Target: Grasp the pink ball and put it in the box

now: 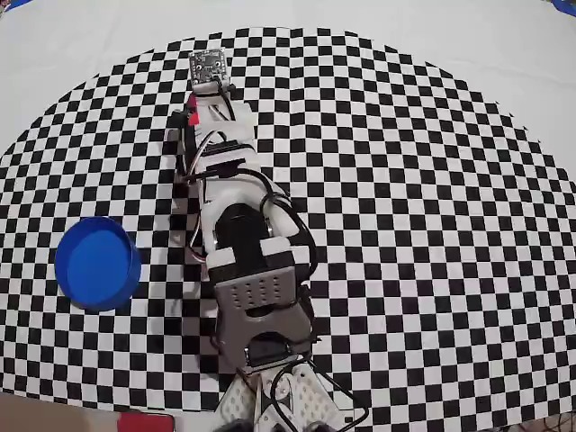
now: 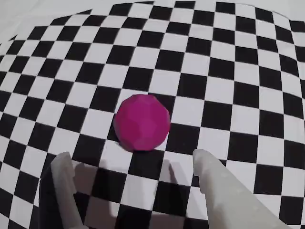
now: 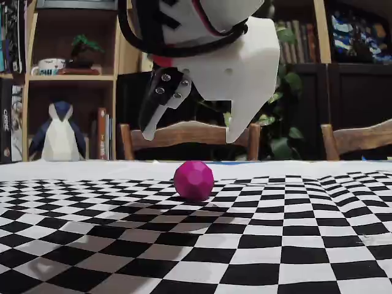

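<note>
In the overhead view, the box [image 1: 97,264] is seen at the far left of the checkered cloth [image 1: 432,180], well apart from the arm [image 1: 238,234], which is stretched toward the top of the picture. The pink ball is barely visible there; it is mostly hidden under the arm's forward end.

In the wrist view, the pink ball [image 2: 142,122] rests on the cloth just ahead of the gripper [image 2: 131,164]. The fingers [image 2: 64,186] are spread apart, one on each side of the ball's line, and nothing is held.

In the fixed view, the ball [image 3: 193,180] lies on the cloth, and the gripper [image 3: 191,136] hangs above it with the tips clear of it.

The approach stage is judged to be in hand; the grasp is not yet made.

Risks:
- The ball is free to roll. If one finger is brought into contact first, the ball may be pushed away.
- If the fingers are closed too high on the sphere, it may be squeezed out downward.
- The long carry to the box leaves room for a weak grip to fail.
</note>
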